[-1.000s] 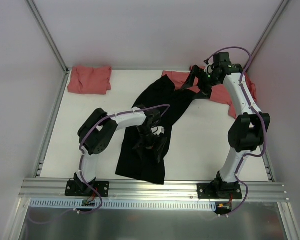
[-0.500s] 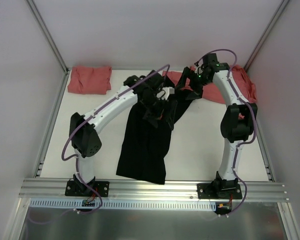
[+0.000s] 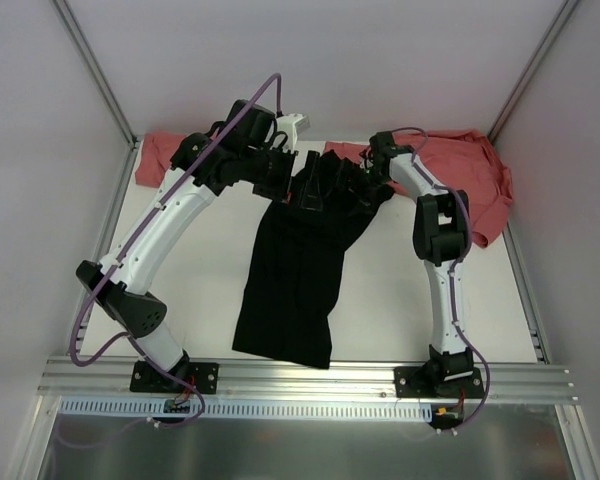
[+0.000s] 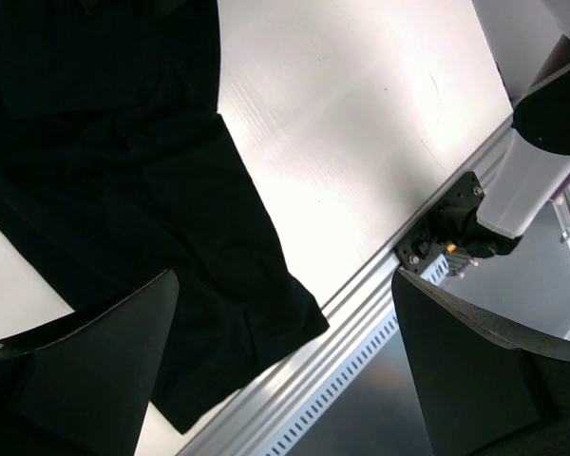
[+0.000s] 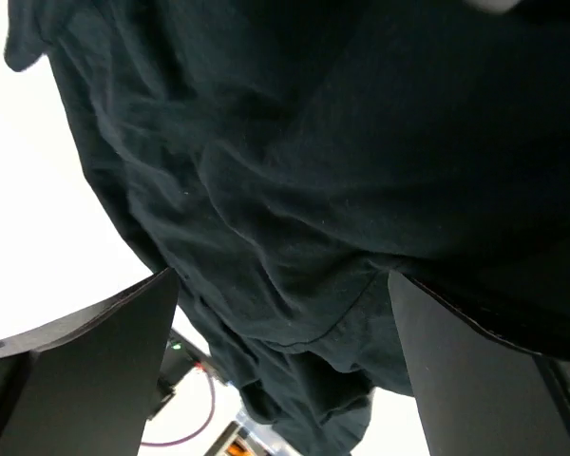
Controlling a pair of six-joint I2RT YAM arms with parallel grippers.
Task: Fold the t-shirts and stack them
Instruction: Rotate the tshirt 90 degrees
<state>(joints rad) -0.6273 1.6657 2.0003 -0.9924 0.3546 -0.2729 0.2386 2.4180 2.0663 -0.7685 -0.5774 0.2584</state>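
A black t-shirt (image 3: 292, 285) is laid lengthwise on the tabletop (image 3: 400, 290), with the left gripper (image 3: 313, 190) and right gripper (image 3: 365, 180) held over its far end.

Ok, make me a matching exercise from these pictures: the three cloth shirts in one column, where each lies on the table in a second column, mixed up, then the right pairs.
Things:
1. large black cloth t-shirt
2. small folded salmon-red cloth shirt
3. wide spread salmon-red cloth shirt

Places:
A. far right corner
B. middle of the table, reaching its near edge
C. far left corner, partly behind the left arm

Pairs: 1-B, 2-C, 3-A
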